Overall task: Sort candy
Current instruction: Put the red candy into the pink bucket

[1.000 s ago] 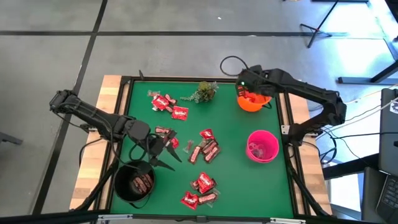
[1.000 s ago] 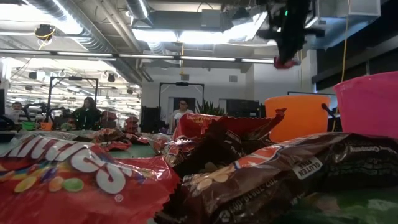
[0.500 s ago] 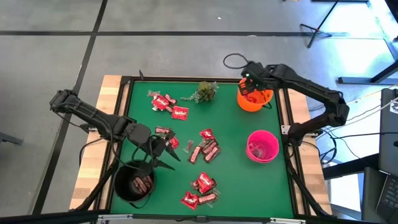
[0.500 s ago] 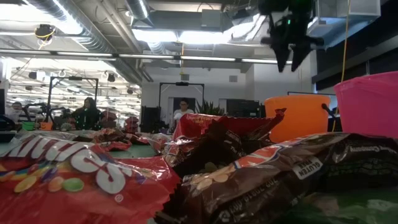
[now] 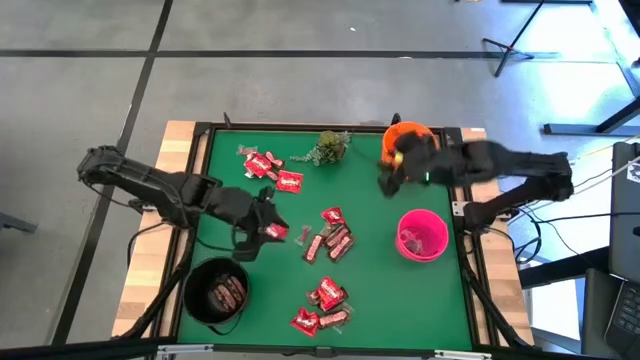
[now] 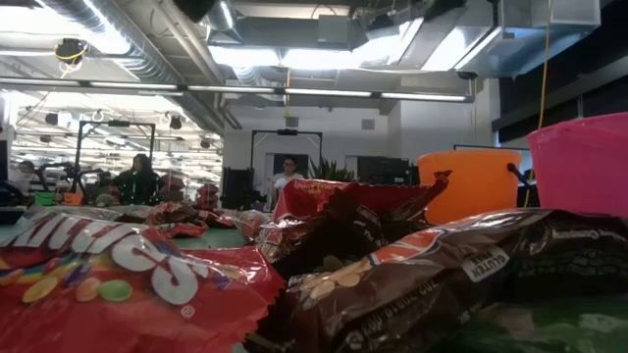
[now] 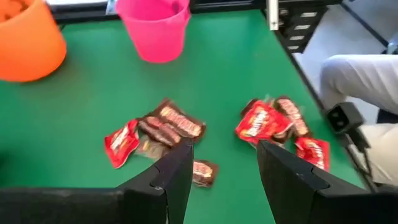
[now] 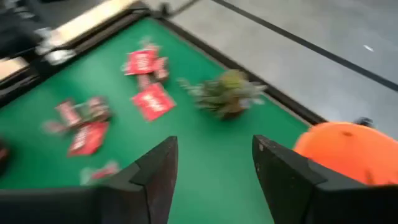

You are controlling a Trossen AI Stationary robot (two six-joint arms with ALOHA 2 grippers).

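Two dark, near-black jointed arms, left arm [image 5: 150, 190] and right arm [image 5: 510, 165], each built of slim tube links with bulkier joint housings. Black cables trail from both bases. Wrist views show matte black, flat-faced, angular fingers [image 7: 174, 177].

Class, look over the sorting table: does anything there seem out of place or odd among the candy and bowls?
Yes: a small green plant sprig lies on the green mat by the far edge, left of the orange bowl. It is no candy and matches no bowl.

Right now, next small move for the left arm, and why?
Probably lower the left gripper onto the small brown bar just ahead of it: its fingers stand open and empty, and the black bowl with other brown bars sits close by.
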